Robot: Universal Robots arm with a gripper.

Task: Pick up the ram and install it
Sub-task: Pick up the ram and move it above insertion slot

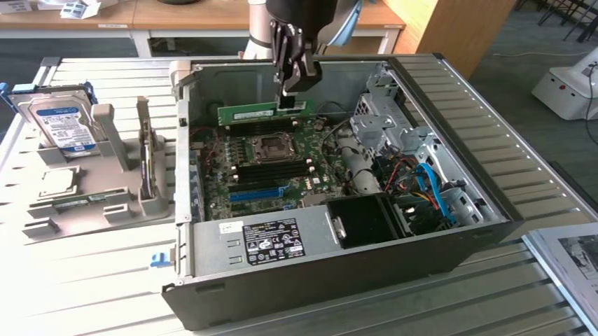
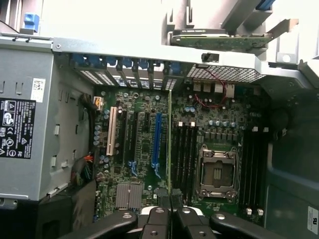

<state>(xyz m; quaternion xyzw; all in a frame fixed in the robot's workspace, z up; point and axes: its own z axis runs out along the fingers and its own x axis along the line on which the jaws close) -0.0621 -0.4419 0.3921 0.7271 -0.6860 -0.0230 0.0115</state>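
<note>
Ram (image 1: 245,111) hangs on edge inside the open computer case (image 1: 449,105), above the motherboard (image 1: 271,175) near the processor socket (image 1: 273,145). We note the gripper (image 1: 293,103) clenched on the strip toward one end. Seen from the wrist, it runs parallel to the black memory slots (image 2: 184,149), just beside them. We judge the pick done and the install in hand. Seating calls for exact line-up over one slot and a straight press. Whether it touches a slot, we cannot tell.
</note>
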